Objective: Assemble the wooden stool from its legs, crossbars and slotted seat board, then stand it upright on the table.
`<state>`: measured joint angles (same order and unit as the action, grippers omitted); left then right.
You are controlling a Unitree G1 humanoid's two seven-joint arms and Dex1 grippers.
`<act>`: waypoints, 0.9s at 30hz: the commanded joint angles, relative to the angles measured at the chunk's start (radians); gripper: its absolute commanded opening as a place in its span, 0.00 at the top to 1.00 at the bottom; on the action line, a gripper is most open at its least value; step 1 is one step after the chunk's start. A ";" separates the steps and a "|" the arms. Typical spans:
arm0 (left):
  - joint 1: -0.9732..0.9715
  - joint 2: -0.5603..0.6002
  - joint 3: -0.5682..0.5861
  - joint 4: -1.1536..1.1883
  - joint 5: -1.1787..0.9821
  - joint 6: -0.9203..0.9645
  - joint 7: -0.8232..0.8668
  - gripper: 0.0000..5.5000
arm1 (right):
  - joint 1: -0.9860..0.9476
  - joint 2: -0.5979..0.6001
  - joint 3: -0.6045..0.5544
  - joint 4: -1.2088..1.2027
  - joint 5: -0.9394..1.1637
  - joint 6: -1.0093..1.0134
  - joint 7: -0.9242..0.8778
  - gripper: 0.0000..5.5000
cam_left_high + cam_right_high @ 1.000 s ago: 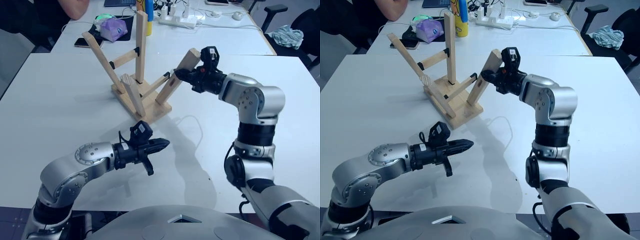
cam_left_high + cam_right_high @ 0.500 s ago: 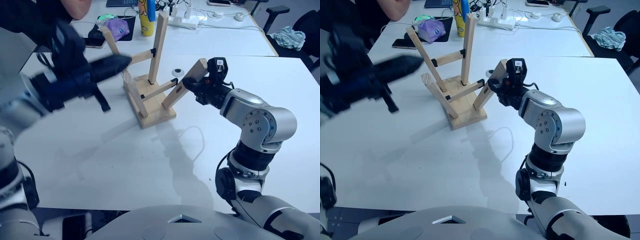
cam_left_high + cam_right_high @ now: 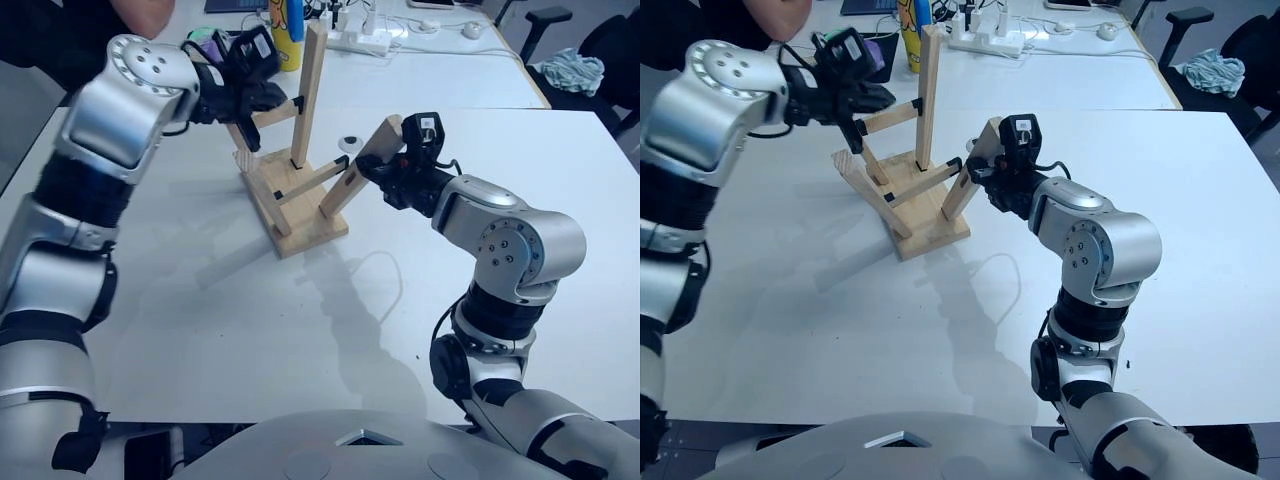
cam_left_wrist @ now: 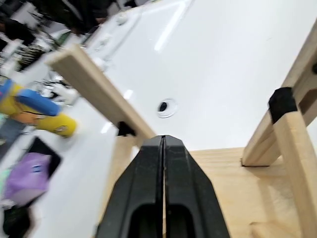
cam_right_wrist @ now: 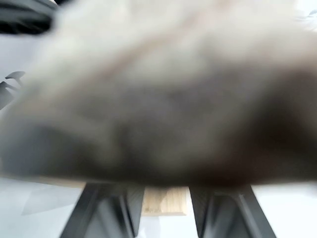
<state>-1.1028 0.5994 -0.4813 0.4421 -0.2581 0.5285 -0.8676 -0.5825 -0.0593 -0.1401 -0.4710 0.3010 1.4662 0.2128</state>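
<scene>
**Stool looks built but sits upside down; the flip is what's left**

Stool (image 3: pixel 295 190) is, as far as I can judge, assembled. The legs stand in the seat board (image 3: pixel 310 228) and the crossbars run between them at dark joints. It rests on the desk (image 3: pixel 200 300) with the seat board down and the legs pointing up, so turning it over onto its feet is not yet done. I cannot tell whether the board lies flat or has one edge lifted.

My right gripper (image 3: pixel 372 163) is at the upper part of the slanted leg (image 3: pixel 342 188). Its jaws look clamped on that leg, one on each side, with wood showing between them in the right wrist view. The seat board lies below and beyond those jaws, and the rest of the frame is on their far side, toward my left arm.

My left gripper (image 4: pixel 163 141) has its jaws pressed together with nothing between them. Its tips are just beside the upper crossbar (image 3: pixel 272 113); I cannot say whether they touch it. The seat board lies just beyond and below the tips, and the tall upright leg (image 3: pixel 306 90) is just past them.

I judge the flip needs a second firm hold.
</scene>
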 commanded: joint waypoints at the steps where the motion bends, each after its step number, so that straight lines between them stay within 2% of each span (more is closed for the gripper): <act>1: -0.095 -0.104 0.135 0.177 -0.027 -0.046 -0.040 1.00 | 0.071 -0.005 0.050 0.143 -0.039 0.083 -0.048 0.81; 5: -0.121 -0.106 0.284 0.150 -0.066 -0.031 -0.014 1.00 | 0.076 0.006 0.050 0.153 -0.036 0.068 -0.056 0.81; 10: -0.032 -0.074 0.534 -0.205 -0.286 0.170 0.024 1.00 | 0.099 0.016 0.030 0.149 -0.040 0.052 -0.068 0.81; 14: 0.202 -0.076 0.695 -0.543 -0.455 0.338 0.143 1.00 | 0.112 0.016 0.030 0.145 -0.036 0.043 -0.071 0.81; 18: 0.486 -0.128 0.872 -0.880 -0.682 0.467 0.325 1.00 | 0.120 0.000 0.034 0.150 -0.029 0.035 -0.061 0.81; 20: 0.673 -0.145 0.903 -1.059 -0.798 0.511 0.398 1.00 | 0.127 -0.012 0.034 0.160 -0.027 0.028 -0.056 0.81; 23: 1.007 -0.125 0.878 -1.249 -0.840 0.546 0.407 1.00 | 0.154 -0.031 0.017 0.165 -0.023 0.019 -0.057 0.81; 24: 1.112 -0.107 0.870 -1.286 -0.809 0.536 0.386 1.00 | 0.162 -0.038 0.013 0.166 -0.021 0.017 -0.057 0.81; 27: 1.371 -0.091 0.850 -1.320 -0.682 0.452 0.340 0.92 | 0.174 -0.066 0.015 0.180 -0.019 0.000 -0.049 0.81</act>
<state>-0.0104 0.4680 0.3906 -0.7844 -1.0533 1.0312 -0.4945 -0.5601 -0.0608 -0.1305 -0.4211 0.3266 1.3633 0.1969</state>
